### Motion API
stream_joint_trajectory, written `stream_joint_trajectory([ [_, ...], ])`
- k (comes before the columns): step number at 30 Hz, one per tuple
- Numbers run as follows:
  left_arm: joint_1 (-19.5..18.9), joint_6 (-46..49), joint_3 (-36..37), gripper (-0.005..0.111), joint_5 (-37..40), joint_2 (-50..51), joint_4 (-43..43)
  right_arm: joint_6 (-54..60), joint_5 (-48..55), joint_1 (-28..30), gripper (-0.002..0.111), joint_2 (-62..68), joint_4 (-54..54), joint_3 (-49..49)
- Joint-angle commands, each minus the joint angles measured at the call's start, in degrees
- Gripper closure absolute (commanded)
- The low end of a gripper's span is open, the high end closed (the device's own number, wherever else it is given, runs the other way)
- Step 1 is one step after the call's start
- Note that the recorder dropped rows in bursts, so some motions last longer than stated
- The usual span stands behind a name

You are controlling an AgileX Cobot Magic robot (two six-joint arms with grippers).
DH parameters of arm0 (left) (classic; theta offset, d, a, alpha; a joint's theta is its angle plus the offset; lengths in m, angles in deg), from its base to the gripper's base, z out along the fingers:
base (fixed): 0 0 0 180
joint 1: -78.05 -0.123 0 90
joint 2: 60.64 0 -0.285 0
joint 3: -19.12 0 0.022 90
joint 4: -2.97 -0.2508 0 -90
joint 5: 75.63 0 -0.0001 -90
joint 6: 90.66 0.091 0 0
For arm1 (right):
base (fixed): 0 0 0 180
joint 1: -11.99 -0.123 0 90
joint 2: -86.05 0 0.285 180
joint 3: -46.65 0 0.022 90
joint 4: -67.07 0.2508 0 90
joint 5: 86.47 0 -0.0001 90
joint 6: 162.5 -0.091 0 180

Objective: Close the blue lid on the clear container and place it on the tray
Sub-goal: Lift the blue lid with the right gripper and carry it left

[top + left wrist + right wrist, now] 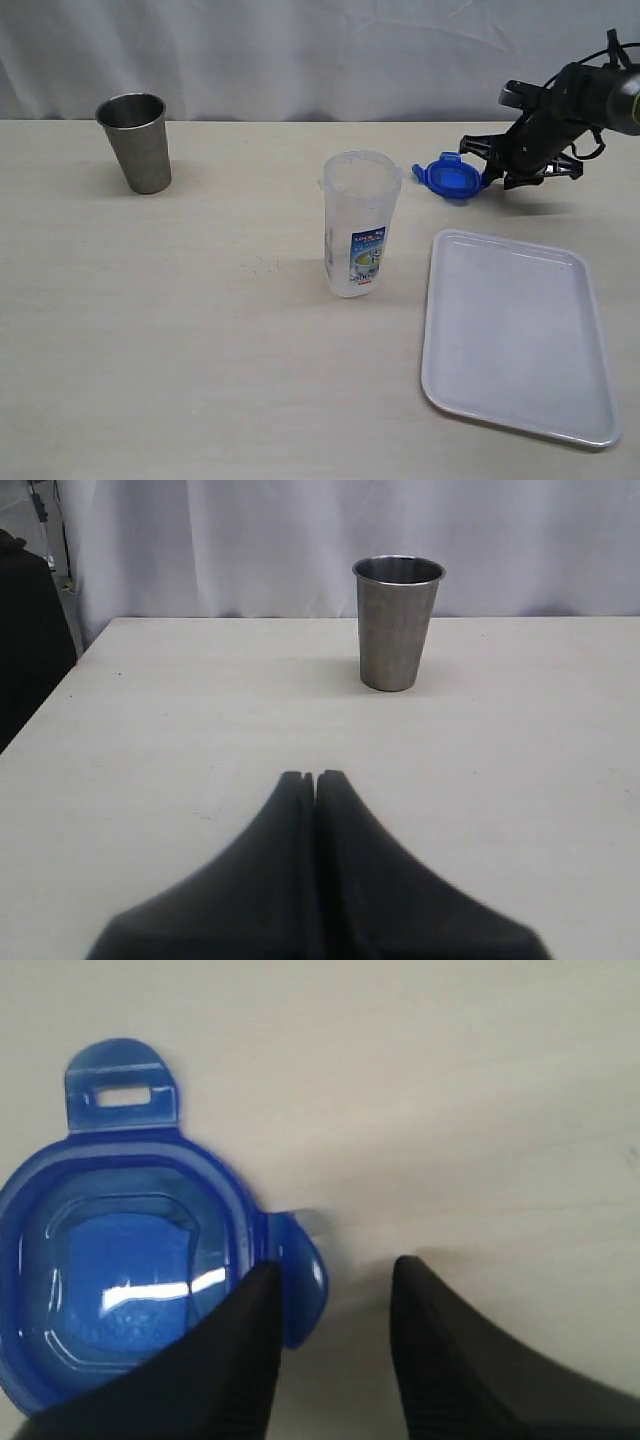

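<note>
The blue lid (451,179) lies flat on the table behind the tray (515,335), its flaps spread out. My right gripper (487,171) is low at the lid's right edge and open; in the right wrist view one fingertip (262,1282) rests over the lid's rim (120,1260) and one side flap (305,1275) sits in the gap of the gripper (333,1272). The clear container (359,222) stands upright and uncovered in the middle of the table, label facing front. My left gripper (314,778) is shut on nothing, out of the exterior view.
A grey steel cup (137,140) stands upright at the far left back of the table, also ahead of the left gripper as the cup (396,622). A white curtain (300,50) hangs behind the table.
</note>
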Motion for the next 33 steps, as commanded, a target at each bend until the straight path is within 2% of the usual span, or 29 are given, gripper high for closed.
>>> stream_joint_trajectory([
  [1, -0.1, -0.1, 0.2, 0.099, -0.4, -0.1, -0.1, 0.9, -2.8, 0.3, 0.088, 0.3, 1.1, 0.0],
  [4, -0.1, -0.1, 0.2, 0.099, -0.4, -0.1, -0.1, 2.4, -3.5, 0.0, 0.104, 0.3, 1.1, 0.0],
  [20, -0.1, -0.1, 0.2, 0.099, -0.4, -0.1, -0.1, 10.1, -0.4, -0.2, 0.104, -4.0, 1.1, 0.0],
  [33, -0.1, -0.1, 0.2, 0.099, -0.4, -0.1, -0.1, 13.4, -0.3, -6.3, 0.104, -14.8, -1.6, 0.0],
])
